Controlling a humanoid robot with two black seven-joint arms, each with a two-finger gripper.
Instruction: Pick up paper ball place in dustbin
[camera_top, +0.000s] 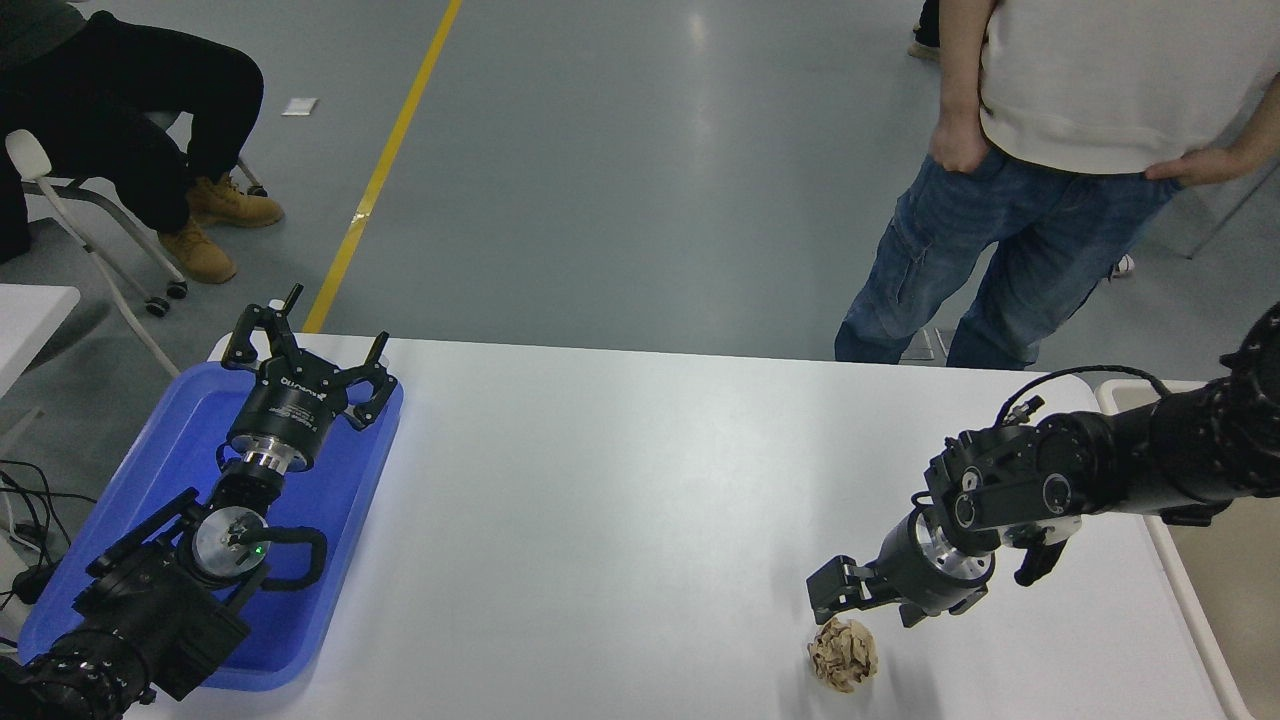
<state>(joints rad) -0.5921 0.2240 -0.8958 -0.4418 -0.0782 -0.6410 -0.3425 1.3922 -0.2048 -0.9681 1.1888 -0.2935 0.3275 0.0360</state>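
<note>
A white tabletop (640, 500) fills the lower half of the frame. Near its lower right, a crumpled tan paper ball (843, 653) lies on the bare surface. The right gripper (838, 590) reaches in from the right edge and hangs just above and beside the ball, its fingers parted and holding nothing; whether a fingertip touches the paper cannot be told. At the far right edge, a sliver of the beige dustbin (1190, 560) shows beside the tabletop. At the lower left, the left gripper (300, 350) sits parked over a blue tray (150, 470), fingers spread and empty. At the upper right a person in jeans (1000, 250) stands behind the tabletop; at the upper left another person sits on a chair (60, 190).
</note>
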